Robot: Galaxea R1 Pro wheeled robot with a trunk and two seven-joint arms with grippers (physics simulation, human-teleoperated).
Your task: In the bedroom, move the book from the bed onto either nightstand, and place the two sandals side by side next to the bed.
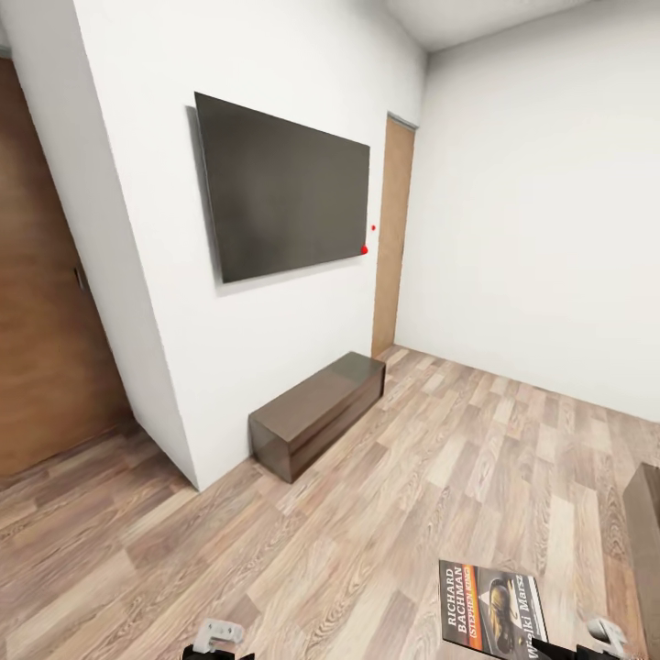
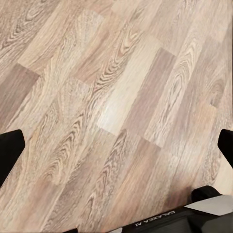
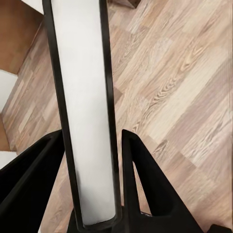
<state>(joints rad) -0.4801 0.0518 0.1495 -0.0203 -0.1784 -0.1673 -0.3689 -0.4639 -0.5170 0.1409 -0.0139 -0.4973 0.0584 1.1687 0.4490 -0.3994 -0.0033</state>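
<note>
Ahead, a wood-plank floor (image 1: 385, 513) runs to white walls, where a dark flat screen (image 1: 284, 188) hangs above a long low dark cabinet (image 1: 316, 412), with one wooden door (image 1: 46, 293) at the left and another (image 1: 394, 238) beyond the screen. At the head view's lower right, the right gripper (image 3: 92, 184) clamps the book (image 1: 490, 610) edge-on between its black fingers (image 3: 145, 189), above the planks. The left gripper (image 2: 116, 145) hangs spread wide and empty over bare floor.
</note>
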